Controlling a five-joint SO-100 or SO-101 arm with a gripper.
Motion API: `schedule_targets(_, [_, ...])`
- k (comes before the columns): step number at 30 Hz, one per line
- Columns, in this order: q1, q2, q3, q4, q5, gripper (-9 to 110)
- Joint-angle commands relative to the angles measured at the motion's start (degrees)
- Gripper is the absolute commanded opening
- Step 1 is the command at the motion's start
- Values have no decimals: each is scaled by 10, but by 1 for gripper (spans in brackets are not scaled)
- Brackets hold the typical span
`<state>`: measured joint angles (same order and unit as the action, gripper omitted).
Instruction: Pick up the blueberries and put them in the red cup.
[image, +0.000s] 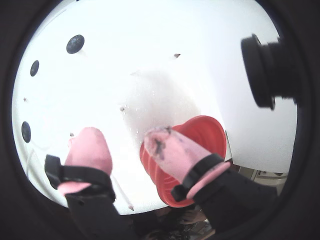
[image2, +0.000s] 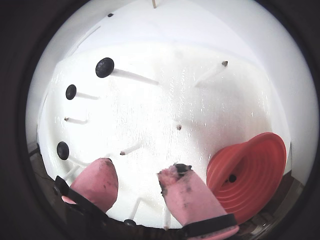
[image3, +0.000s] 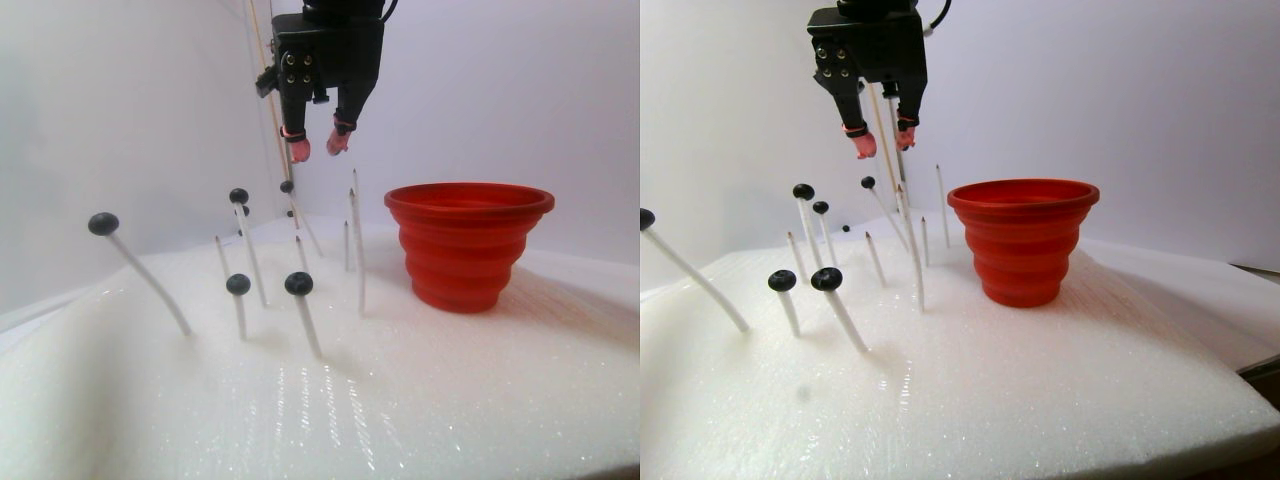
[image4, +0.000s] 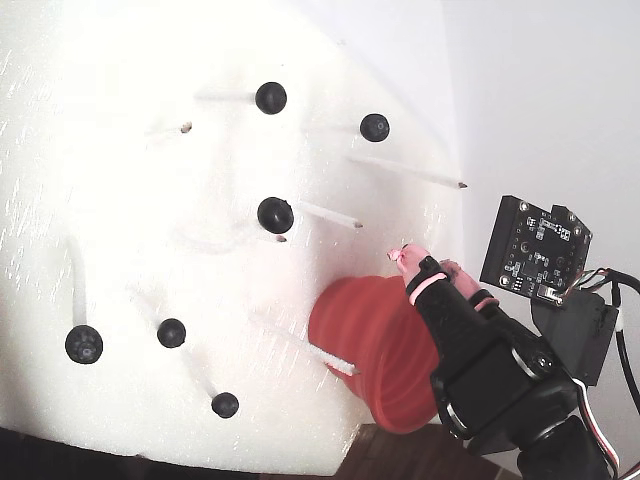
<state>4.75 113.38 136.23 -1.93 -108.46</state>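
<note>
Pink, soft-padded fingertips (image2: 95, 182) are filling the bottom of both wrist views; the black two-finger claw (image3: 318, 147) is hanging with its jaws parted and nothing between them, high above the white foam sheet (image3: 420, 400). Just to its right and below in the stereo pair view, the red ribbed, stepped plastic cup (image3: 468, 240) is standing upright on the foam, with one dark ball (image2: 232, 178) lying inside it. Farther out to the left and lower down, small round black-blue blueberries (image3: 299, 284) are sitting on the tips of thin white sticks (image3: 354, 240) pushed into the foam, several sticks standing bare.
</note>
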Motion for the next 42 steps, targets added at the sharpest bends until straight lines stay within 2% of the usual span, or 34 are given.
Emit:
schedule_targets(1, [-10,5,-52,-18,-6,16])
schedule_targets(42, [-54,-179,-144,-161,-54,17])
